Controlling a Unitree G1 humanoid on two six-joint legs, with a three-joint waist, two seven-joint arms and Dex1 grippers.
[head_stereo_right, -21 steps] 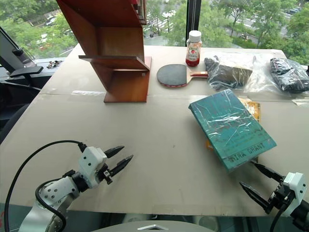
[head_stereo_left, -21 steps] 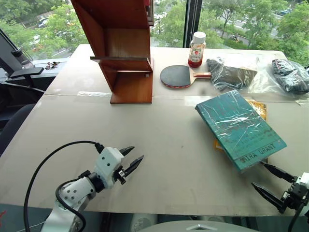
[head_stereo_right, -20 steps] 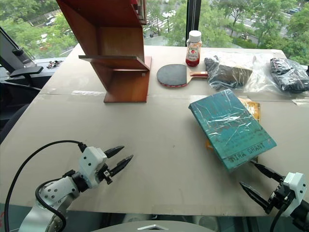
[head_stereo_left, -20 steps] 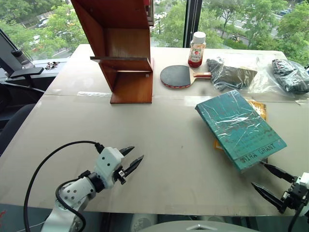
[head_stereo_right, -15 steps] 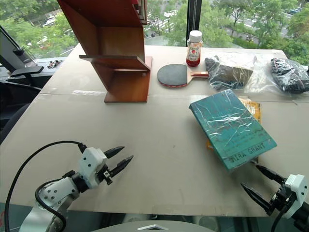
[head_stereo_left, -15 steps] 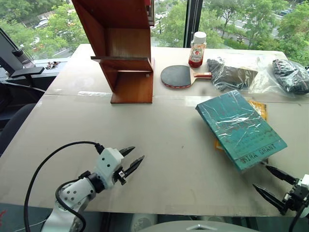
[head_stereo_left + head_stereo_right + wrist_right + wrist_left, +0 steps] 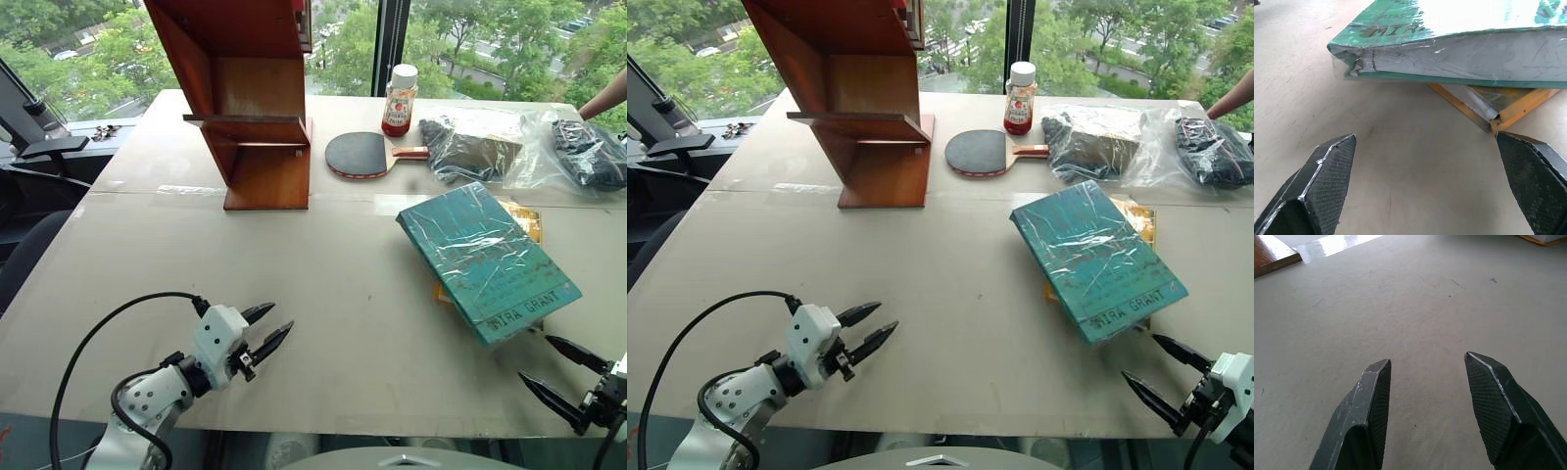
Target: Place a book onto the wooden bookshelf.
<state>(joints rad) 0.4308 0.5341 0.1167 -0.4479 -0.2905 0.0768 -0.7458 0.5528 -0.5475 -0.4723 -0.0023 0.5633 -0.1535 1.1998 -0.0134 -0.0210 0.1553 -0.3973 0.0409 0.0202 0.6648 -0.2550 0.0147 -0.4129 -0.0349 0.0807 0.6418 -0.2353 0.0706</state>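
Observation:
The book [image 7: 485,259], teal and wrapped in shiny plastic, lies flat on the right half of the table, resting on an orange-yellow book [image 7: 525,221]. Just short of its near corner is my right gripper [image 7: 534,356], open wide and touching nothing. The right wrist view shows the book's page edge [image 7: 1459,56] beyond that gripper's [image 7: 1426,136] spread fingers. The wooden bookshelf [image 7: 250,108] stands at the far left of the table. My left gripper [image 7: 282,315] hovers open over bare tabletop near the front left, and the left wrist view shows nothing between its fingers [image 7: 1374,396].
A table tennis paddle [image 7: 358,154], a red-labelled bottle [image 7: 399,100] and two plastic-wrapped bundles [image 7: 470,147] [image 7: 588,152] lie along the far edge. A person's arm [image 7: 602,98] shows at the far right. The table's front edge runs just under both grippers.
My right gripper has drawn slightly back from the book's near corner. My left gripper has shifted a little. A person's arm has come into view at the far right.

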